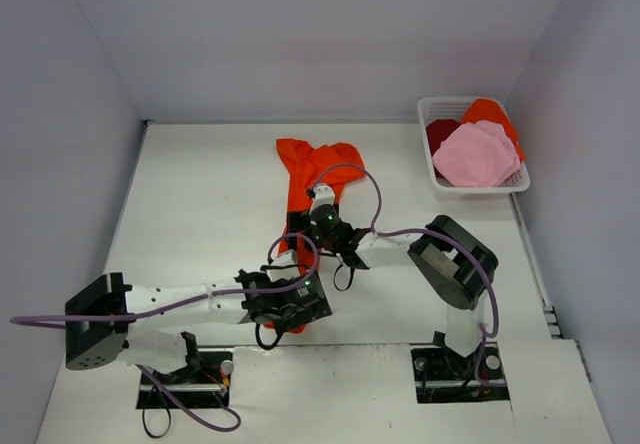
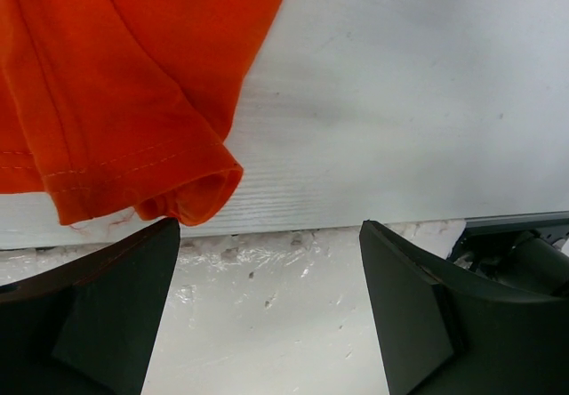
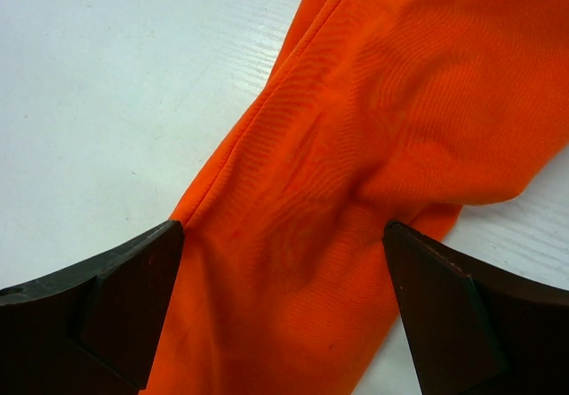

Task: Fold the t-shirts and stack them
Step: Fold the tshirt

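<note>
Bright, even light; soft shadows

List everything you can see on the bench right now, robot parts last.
orange-red t-shirt: one, bright orange-red, bunched lengthwise on the middle of the table
pink t-shirt: one, light pink, on top in the basket
dark red t-shirt: one, dark red, in the basket's far left part
orange t-shirt: one, orange, at the basket's far side
basket: one, white lattice, far right corner of the table
table: one, white
left arm: one, white and black, reaching right along the near edge
right arm: one, white and black, reaching left
left pincer: open, by the orange-red t-shirt's near end
right pincer: open, straddling the orange-red t-shirt's middle
</note>
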### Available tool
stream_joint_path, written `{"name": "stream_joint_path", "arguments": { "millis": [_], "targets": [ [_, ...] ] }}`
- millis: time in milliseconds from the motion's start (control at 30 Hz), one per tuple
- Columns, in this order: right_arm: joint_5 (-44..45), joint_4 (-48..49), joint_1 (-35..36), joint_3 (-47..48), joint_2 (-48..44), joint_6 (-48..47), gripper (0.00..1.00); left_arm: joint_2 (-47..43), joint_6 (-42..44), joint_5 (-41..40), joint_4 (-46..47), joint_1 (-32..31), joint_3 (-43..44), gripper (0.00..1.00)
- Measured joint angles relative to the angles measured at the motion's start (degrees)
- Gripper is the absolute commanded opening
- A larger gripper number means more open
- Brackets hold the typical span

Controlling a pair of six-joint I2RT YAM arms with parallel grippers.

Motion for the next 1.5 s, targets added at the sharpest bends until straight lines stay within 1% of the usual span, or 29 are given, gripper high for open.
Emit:
{"name": "stream_joint_path", "arguments": {
  "millis": [200,433,567,800,1000,1167,1300,1500],
  "targets": [
    [0.6,0.0,0.3,0.0,0.1,-0.6,0.93,-1.8,-1.1,0.0,-0.5,0.0,-3.3,0.77],
    [1.1,-0.3,0.3,0.0,0.1,-1.3,0.93,-10.3,-3.5,-0.7,-4.2,0.0,-8.4,0.77],
    [1.4,-0.4,0.3,0.0,0.1,-1.4,0.93,-13.2,-4.5,-1.2,-5.6,0.0,-9.8,0.77],
    [1.4,-0.4,0.3,0.0,0.0,-1.4,0.93,-14.3,-5.3,-1.4,-7.5,0.0,-11.0,0.77],
    [1.6,-0.7,0.3,0.0,0.0,-1.4,0.93,-12.3,-4.9,-2.8,-7.4,0.2,-10.0,0.77],
    [1.8,-0.5,0.3,-0.2,0.0,-1.4,0.93,-7.7,-2.0,-4.2,-6.6,0.3,-2.1,0.77],
    [1.8,-0.3,0.3,-0.3,0.0,-1.4,0.93,-2.9,0.9,-4.3,-3.5,0.8,2.9,0.77],
    [2.5,1.4,0.3,-1.9,-0.7,-1.5,0.93,2.1,4.0,-3.3,-0.1,3.0,3.7,0.77]
  ]
}}
